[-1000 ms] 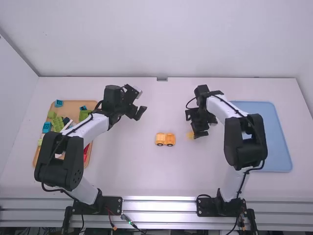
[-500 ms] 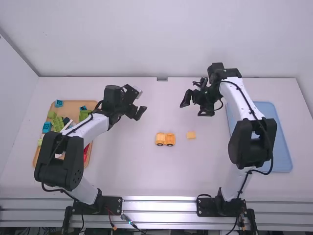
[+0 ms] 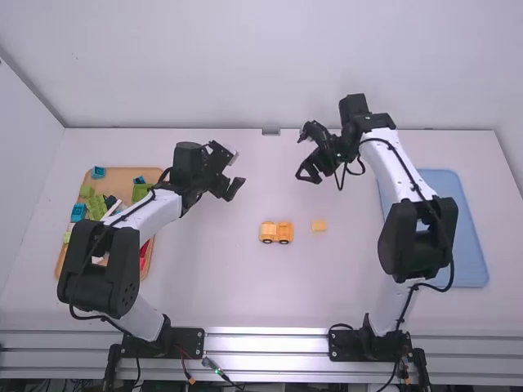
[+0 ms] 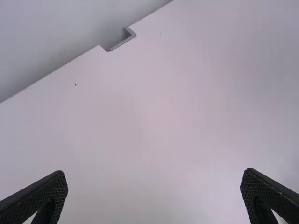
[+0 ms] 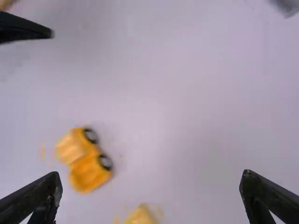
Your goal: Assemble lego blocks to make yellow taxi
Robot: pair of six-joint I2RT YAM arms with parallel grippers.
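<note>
OK so there's exactly one little yellow toy car point(image 3: 276, 233) out on the white table point(image 3: 245, 286), two black wheels visible on it, and that's my landmark for everything. Just to the right of it sits one loose yellow block point(image 3: 319, 225), near but not touching.

Both pincers are wide open with nothing in them. The left gripper point(image 3: 232, 193) is past the car and off to its left, and the right gripper point(image 3: 303, 153) is past the car too, a bit to its right.

Well left of the car there's one orange tray point(image 3: 122, 174) full of bits: I count at least three blue blocks point(image 3: 78, 212), at least three green blocks point(image 3: 141, 193) and at least one red block point(image 3: 145, 254). Can't give exact totals, the arm covers part of it. Well right of the car is one blue tray point(image 3: 467, 245), partly behind the other arm.
</note>
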